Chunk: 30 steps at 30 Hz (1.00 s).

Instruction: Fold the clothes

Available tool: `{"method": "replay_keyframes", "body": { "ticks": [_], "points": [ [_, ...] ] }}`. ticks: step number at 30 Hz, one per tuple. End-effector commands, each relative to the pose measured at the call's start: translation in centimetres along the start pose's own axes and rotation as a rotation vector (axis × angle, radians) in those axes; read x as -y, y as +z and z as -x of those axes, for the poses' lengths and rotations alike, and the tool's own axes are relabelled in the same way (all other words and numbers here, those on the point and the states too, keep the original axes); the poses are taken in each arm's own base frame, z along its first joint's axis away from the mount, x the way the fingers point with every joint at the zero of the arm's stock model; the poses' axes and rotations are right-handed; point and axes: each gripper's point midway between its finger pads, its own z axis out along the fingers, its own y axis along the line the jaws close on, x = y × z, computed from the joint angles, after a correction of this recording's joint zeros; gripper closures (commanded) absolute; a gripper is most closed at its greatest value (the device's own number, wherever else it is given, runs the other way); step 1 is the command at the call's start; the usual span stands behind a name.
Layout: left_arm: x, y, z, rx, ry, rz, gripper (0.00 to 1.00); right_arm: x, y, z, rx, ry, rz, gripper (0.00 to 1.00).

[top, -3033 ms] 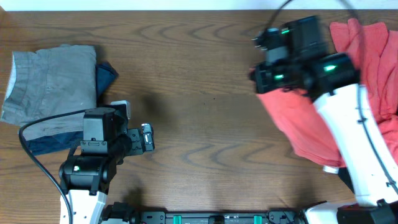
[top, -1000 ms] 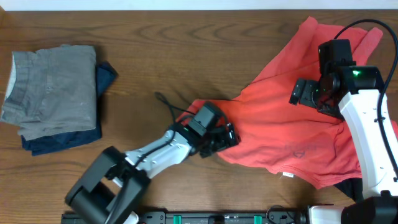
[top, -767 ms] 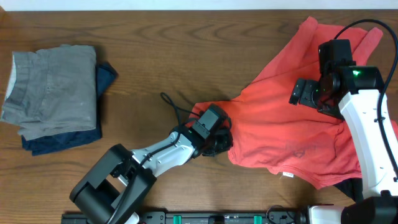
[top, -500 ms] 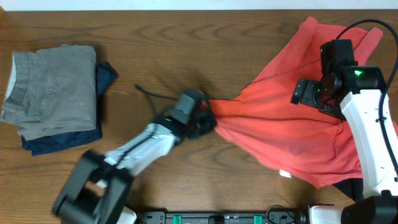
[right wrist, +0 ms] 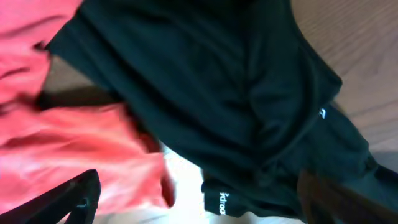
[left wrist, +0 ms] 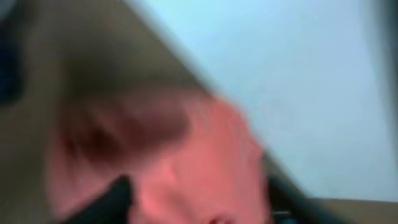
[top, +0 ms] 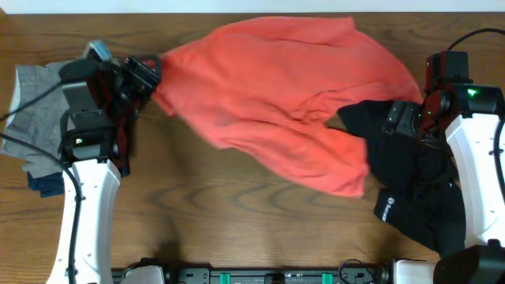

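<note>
Along the far edge of the counter (top: 237, 213) the coral T-shirt (top: 276, 87) stretches from my left tool (top: 146, 75), whose grip I cannot tell, to the black garment (top: 410, 173) under my spread right tool (right wrist: 205, 196). I judge we're at the spreading-out step; next, the shirt needs laying flat.

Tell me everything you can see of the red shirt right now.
The red shirt is soft coral-coloured cloth, wrinkled and unfolded, lying across the far middle of the table. Its left end narrows to a point at the left gripper; the wrist view is too blurred to show whether it is gripped there. Its right side touches the black garment, and its lower right corner lies flat beside it. No print shows on the upward face.
</note>
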Motion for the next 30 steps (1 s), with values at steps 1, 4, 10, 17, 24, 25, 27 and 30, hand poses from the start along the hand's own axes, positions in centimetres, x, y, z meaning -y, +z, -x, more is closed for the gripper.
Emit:
{"method": "replay_keyframes", "body": {
  "ticks": [1, 4, 10, 17, 24, 25, 27, 30],
  "points": [
    [-3.2, 1.8, -3.5, -0.139, -0.002, 0.111, 0.02, 0.4, -0.3, -0.1, 0.007, -0.024, -0.005, 0.01],
    [-5.1, 2.7, -7.5, -0.281, -0.028, 0.201, 0.02, 0.4, 0.0, -0.3, -0.002, -0.025, -0.008, 0.01],
    [-5.5, 3.3, -16.9, -0.607, 0.03, 0.262, 0.02, 0.5, 1.2, -1.1, -0.024, -0.029, -0.016, 0.01],
    [-6.4, 4.7, -26.6, -0.849, 0.146, 0.348, 0.02, 0.7, 3.1, -2.3, -0.056, -0.032, -0.027, 0.01],
    [-7.8, 6.3, -32.2, -0.937, 0.157, 0.416, 0.02, 0.8, 3.6, -2.7, -0.064, -0.034, -0.031, 0.01],
    [-8.0, 6.4, -32.7, -0.944, 0.156, 0.424, 0.02, 0.8, 3.6, -2.6, -0.062, -0.034, -0.03, 0.01],
    [-8.2, 6.7, -33.2, -0.951, 0.165, 0.424, 0.16, 0.8, 3.6, -2.5, -0.059, -0.033, -0.029, 0.01],
    [-8.4, 6.7, -33.2, -0.95, 0.167, 0.429, 0.75, 0.7, 3.7, -2.3, -0.05, -0.032, -0.025, 0.01]
  ]
}}
